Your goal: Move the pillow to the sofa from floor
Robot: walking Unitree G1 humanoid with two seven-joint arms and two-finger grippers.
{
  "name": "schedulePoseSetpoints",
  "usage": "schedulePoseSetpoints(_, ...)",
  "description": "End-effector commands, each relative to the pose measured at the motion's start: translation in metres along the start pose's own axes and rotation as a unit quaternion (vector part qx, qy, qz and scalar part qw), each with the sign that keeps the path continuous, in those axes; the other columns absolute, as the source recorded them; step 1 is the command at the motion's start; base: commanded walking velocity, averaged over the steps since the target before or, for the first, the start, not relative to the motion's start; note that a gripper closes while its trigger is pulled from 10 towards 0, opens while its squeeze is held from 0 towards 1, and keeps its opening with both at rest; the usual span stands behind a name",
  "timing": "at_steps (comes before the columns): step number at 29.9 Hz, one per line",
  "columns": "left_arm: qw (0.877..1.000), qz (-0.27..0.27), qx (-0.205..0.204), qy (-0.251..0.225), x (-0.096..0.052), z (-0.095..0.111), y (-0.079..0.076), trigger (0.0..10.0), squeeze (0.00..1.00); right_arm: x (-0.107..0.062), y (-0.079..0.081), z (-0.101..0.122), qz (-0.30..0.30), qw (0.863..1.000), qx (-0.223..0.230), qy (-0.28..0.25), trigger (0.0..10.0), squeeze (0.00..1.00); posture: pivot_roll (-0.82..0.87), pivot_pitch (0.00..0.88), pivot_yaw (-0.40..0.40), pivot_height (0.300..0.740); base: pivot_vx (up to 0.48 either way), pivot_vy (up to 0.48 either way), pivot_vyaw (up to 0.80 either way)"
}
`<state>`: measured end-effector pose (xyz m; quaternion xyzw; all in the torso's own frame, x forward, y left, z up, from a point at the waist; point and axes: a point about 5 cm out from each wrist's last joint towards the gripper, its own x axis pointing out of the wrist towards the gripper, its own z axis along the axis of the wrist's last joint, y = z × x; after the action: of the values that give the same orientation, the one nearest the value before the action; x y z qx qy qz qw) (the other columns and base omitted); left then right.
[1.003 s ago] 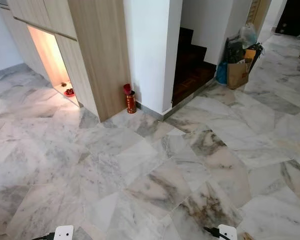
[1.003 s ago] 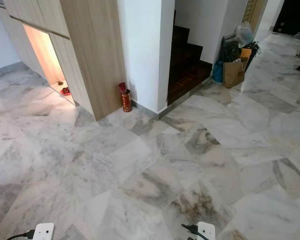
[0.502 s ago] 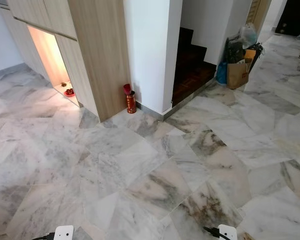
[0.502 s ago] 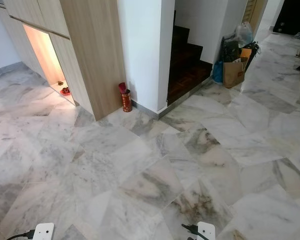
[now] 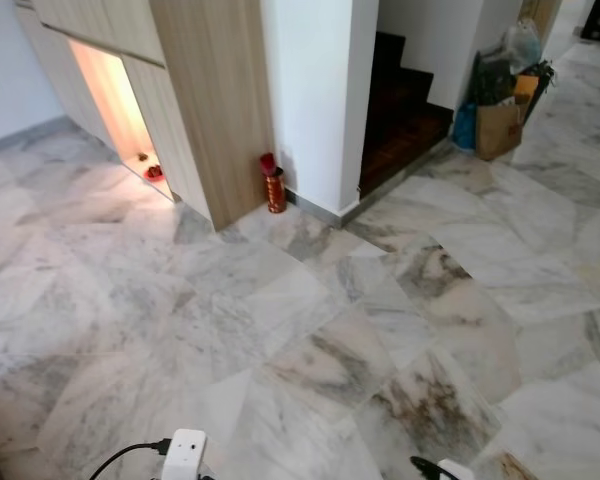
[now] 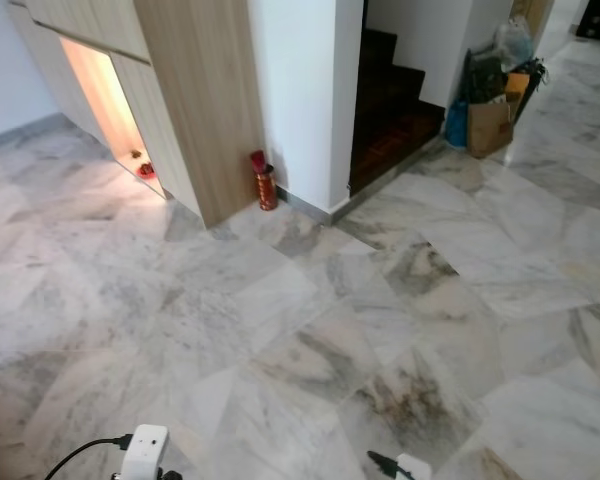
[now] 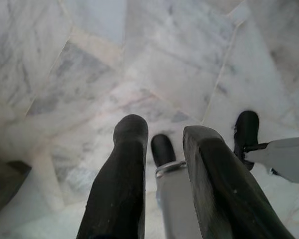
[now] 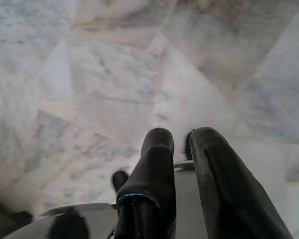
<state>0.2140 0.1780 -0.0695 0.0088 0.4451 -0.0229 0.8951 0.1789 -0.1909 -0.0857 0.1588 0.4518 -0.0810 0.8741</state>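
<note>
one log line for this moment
phase: walking | floor: marble | pillow: unseen | sofa: unseen | left gripper: empty | right gripper: empty

The floor spreads wide and flat, laid in large glossy marble slabs, pale grey-white with grey veins and some brownish, rust-tinted patches toward the near side.

— What's over by that wood-panelled cabinet?

— A red canister on the marble floor, just beside the white wall. A small red dish sits in the lit niche.

— And further back?

— Dark stairs, with a brown paper bag and other bags beside them.
</note>
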Motion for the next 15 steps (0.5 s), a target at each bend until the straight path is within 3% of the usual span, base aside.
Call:
schedulePoseSetpoints(1, 1.000, 0.012, 0.000, 0.017, -0.002, -0.008, 0.009, 10.0, 0.00, 0.000, 0.002, -0.003, 0.002, 1.000, 0.010, 0.003, 10.0, 0.00, -0.07, 0.133, 0.070, 0.740, 0.000, 0.000, 0.00)
schedulePoseSetpoints(8, 1.000, 0.018, 0.012, 0.012, -0.001, 0.000, 0.010, 10.0, 0.00, 0.000, 0.002, 0.000, 0.003, 1.000, -0.023, -0.001, 10.0, 0.00, -0.07, 0.127, 0.062, 0.740, 0.000, 0.000, 0.00)
schedulePoseSetpoints(15, 1.000, 0.015, 0.008, 0.024, -0.001, -0.007, 0.007, 10.0, 0.00, 0.000, -0.001, 0.004, 0.010, 0.998, -0.068, -0.005, 10.0, 0.00, -0.07, 0.128, 0.044, 0.740, 0.000, 0.000, 0.67)
